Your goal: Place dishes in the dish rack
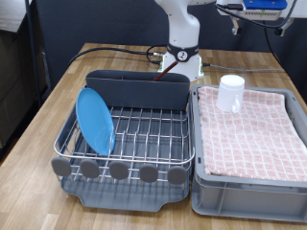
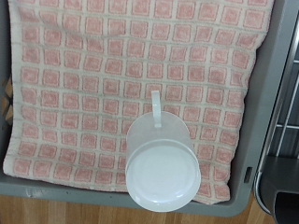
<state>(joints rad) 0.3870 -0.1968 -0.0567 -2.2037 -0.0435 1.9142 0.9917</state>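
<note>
So progress-wise, the blue plate was already in the dish rack, standing on edge in the wire slots at the exterior view's left, leaning a bit, its flat face turned toward the exterior view's right. That looked like the one dish done.

The white mug was still outside it, sitting rim-down on the pink checked cloth over the grey crate, near the far corner of the crate, just beside the rack. In the wrist view the mug stood upright on its mouth, axis vertical, handle pointing toward the cloth's middle.

No spoon visible anywhere. The gripper showed at the exterior view's top right, the fingers spread.
</note>
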